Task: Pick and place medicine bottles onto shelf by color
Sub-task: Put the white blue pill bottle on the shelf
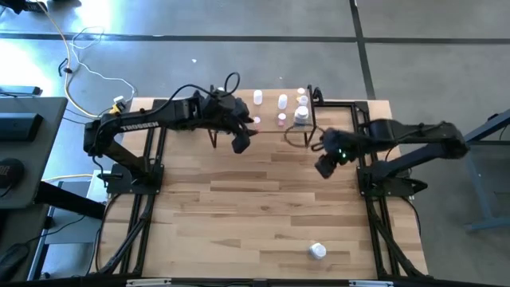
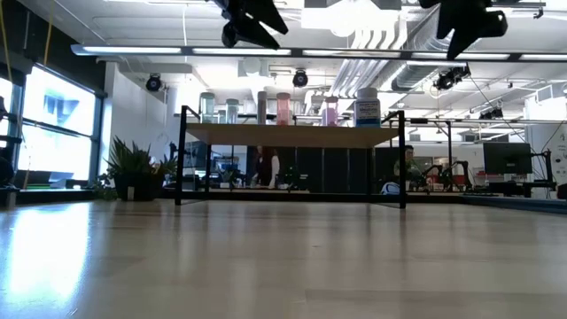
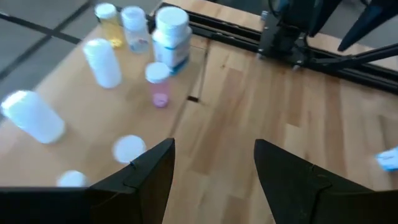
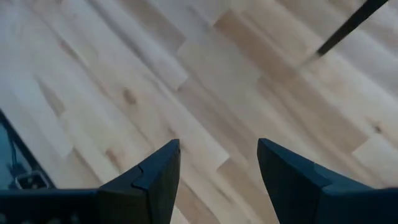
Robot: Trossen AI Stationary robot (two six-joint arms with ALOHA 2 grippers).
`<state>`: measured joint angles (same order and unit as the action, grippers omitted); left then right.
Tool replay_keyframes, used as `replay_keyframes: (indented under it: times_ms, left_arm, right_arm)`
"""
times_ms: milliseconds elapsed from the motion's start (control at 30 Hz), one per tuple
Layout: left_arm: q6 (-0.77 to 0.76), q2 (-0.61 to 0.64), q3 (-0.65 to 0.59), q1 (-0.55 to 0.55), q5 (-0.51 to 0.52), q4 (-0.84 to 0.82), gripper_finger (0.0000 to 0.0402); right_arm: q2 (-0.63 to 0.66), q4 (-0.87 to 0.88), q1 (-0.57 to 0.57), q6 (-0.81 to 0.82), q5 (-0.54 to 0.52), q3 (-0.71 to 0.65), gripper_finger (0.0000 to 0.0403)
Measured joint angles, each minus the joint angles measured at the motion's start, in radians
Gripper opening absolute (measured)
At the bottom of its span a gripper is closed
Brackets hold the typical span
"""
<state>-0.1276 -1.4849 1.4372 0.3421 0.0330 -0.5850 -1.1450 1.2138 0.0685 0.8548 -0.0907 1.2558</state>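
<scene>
The shelf (image 1: 271, 110) stands at the table's far edge, a light board on black legs (image 2: 292, 136). Several small bottles stand on it: white ones (image 1: 257, 97), a pink one (image 1: 281, 119) and a larger white one with a blue label (image 1: 301, 115). The left wrist view shows them from above: the pink bottle (image 3: 158, 84), the large white bottle (image 3: 171, 34), an orange one (image 3: 109, 22). One white bottle (image 1: 318, 252) lies on the table near its near edge. My left gripper (image 1: 239, 142) hovers open just in front of the shelf (image 3: 214, 149). My right gripper (image 1: 325, 166) hangs open over bare table (image 4: 217, 149).
Black frame rails (image 1: 374, 207) run along the table's left and right sides, and a black bar (image 1: 351, 104) sits at the far right. Wide bare wood (image 1: 255, 207) lies between the shelf and the near edge. Cables (image 1: 88, 72) lie on the floor beyond the table.
</scene>
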Motion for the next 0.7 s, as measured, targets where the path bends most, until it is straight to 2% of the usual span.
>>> replay_keyframes:
  times_ms: [300,533,700]
  left_arm:
    - [-0.225,0.000,0.000,-0.080,0.006,-0.052,0.0211]
    - [-0.391,0.000,0.000,-0.139,0.008,-0.164,0.0211]
    - [-0.420,0.000,0.000,-0.194,0.008,-0.185,0.0211]
  right_arm:
    - [0.000,-0.008,0.260,0.204,-0.006,-0.029,0.0204]
    - [-0.004,-0.011,0.414,0.503,-0.012,-0.029,0.0204]
    - [-0.023,-0.011,0.510,0.560,-0.011,-0.029,0.0204]
